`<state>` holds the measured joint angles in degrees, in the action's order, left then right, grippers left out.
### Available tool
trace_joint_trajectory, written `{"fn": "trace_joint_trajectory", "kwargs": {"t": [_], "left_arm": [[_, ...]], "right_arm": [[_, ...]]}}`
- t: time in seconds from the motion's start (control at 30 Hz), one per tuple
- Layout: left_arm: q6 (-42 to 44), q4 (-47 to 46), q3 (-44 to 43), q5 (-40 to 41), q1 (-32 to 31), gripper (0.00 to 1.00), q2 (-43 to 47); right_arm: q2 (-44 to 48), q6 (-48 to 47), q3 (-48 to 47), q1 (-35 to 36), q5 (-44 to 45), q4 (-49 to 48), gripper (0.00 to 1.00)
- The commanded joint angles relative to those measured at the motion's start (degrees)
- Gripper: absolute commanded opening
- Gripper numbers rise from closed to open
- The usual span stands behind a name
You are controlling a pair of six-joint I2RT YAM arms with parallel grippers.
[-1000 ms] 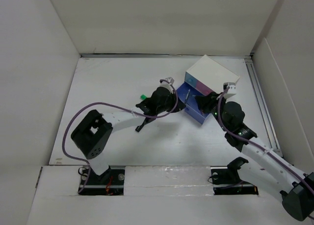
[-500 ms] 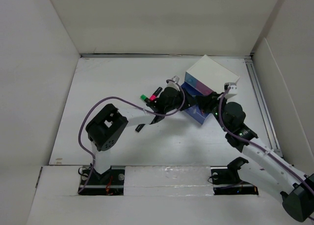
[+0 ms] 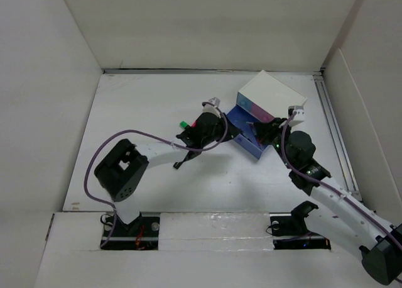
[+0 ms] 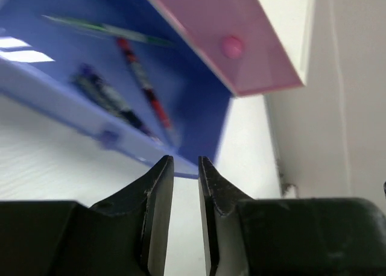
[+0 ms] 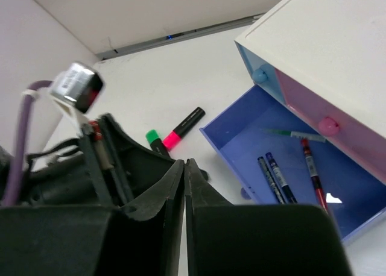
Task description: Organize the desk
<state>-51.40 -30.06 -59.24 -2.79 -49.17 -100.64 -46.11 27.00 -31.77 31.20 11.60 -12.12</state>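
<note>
White and matte, the desk spreads under both arms. Seen from above, its widest bare stretch runs from nine to seven o'clock of the left claw.

The left claw hovers well above the desk, pointing toward three o'clock at the open blue drawer of a small white box. In its wrist view the two fingers stand a narrow slit apart with nothing between them. The drawer's near corner sits at twelve o'clock of the tips, and white tabletop shows at nine and two o'clock.

The right claw has its fingertips pressed together, with nothing caught in them. From above it sits over the drawer's right end, and the desk reaches away from it at six o'clock. In its wrist view the desk fills the ground beyond the tips, from ten to one o'clock.

A pink-and-black highlighter and a green-capped one lie on the desk at about twelve o'clock of that claw. A red pen and blue pens lie in the drawer, below the closed pink drawer.
</note>
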Motion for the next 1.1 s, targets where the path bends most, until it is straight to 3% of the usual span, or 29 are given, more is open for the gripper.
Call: {"fn": "trace_joint_trajectory", "kwargs": {"t": [0.0,0.1,0.17,0.23,0.4,0.63,1.07], "left_arm": [[7.3,8.2,3.8,7.6,5.0,0.2,10.1],[13.2,18.5,6.0,12.9,8.2,0.34,15.6],[17.1,23.3,6.4,15.6,8.7,0.5,18.6],[19.6,29.9,6.1,17.2,8.7,0.65,19.3],[21.8,40.3,4.7,23.1,9.3,0.65,17.0],[25.5,39.2,6.2,24.2,12.7,0.66,15.7],[31.3,37.5,1.8,20.3,14.3,0.66,5.0]], "right_arm": [[-0.3,0.2,-0.4,0.4,-1.1,-2.4,0.07],[-0.7,0.4,-0.5,0.9,-2.0,-2.8,0.06],[-0.8,0.7,-0.2,0.9,-2.5,-3.2,0.08],[-0.7,0.9,-0.3,0.9,-3.1,-3.5,0.18],[-1.1,0.9,-0.7,1.4,-5.0,-3.5,0.36],[0.8,0.7,-0.5,1.4,-6.3,-3.3,0.38],[2.2,0.8,-0.4,1.4,-6.7,-3.0,0.38]]}}
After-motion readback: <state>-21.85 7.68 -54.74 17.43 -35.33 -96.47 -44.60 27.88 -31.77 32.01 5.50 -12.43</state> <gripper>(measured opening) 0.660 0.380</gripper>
